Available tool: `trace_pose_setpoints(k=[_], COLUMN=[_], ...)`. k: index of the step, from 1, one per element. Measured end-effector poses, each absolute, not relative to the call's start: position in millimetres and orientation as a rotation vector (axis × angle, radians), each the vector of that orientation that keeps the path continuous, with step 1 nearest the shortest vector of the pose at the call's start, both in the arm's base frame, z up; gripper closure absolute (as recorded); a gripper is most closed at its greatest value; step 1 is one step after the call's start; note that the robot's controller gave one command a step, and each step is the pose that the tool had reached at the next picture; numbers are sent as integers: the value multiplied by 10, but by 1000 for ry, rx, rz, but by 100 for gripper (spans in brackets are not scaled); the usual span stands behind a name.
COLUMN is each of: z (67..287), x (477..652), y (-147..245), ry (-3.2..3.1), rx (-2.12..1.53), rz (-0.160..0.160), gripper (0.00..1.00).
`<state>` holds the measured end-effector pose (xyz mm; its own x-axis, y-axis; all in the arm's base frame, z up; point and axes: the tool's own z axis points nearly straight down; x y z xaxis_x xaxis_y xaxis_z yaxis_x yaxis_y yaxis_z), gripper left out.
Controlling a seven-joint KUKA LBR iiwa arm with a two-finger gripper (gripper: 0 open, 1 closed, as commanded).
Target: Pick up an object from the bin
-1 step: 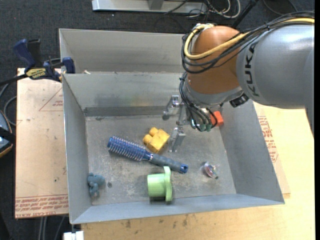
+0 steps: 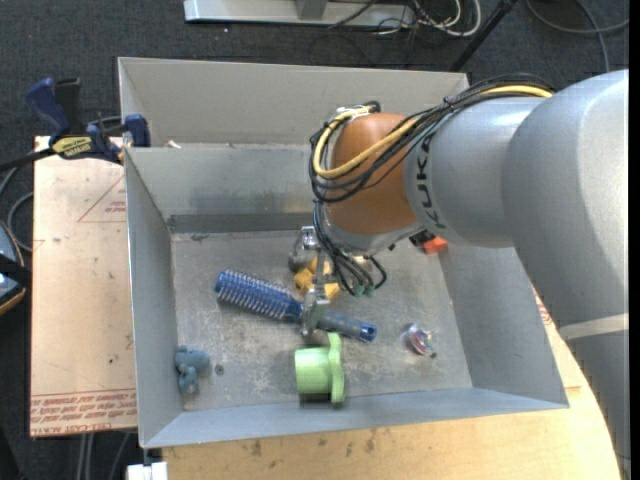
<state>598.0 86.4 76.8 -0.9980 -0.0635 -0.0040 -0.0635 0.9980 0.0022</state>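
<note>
Camera view looks down into the grey metal bin [image 2: 150, 268], and we see the arm [image 2: 520, 168] coming in from the right, its wrist wrapped in an orange cover [image 2: 365, 173] with yellow and black cables [image 2: 335, 148] looped round it. On the arm's grey casing, just beside the cover, we can read dark letters running vertically, "KUK", the rest curving out of sight.

The jaws hang low over the middle of the bin floor, right above a blue hairbrush [image 2: 248, 292]. The brush lies flat and slanted, its bristled head to the left and its handle running down to the right. The jaws come down about where head and handle meet. We cannot tell whether they stand wide or narrow, nor whether they touch the brush; the wrist and its cables hide too much of them.

Just below the brush's handle, nearer the front wall, lies a light green cylinder-like piece [image 2: 320, 370]. A small grey-blue lump [image 2: 188, 366] sits well apart in the front left corner. To the right of the handle's end rests a small silvery thing with a touch of pink [image 2: 420, 341], too small for us to name
</note>
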Motion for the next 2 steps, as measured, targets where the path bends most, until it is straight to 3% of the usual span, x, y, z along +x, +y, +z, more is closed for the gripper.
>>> trace_pose_setpoints(k=[1, 2], z=[803, 2280], x=[5995, 5968], y=[854, 850], ry=[3131, 3129], rx=[-96, -132], rz=[4, 2], gripper=[100, 100])
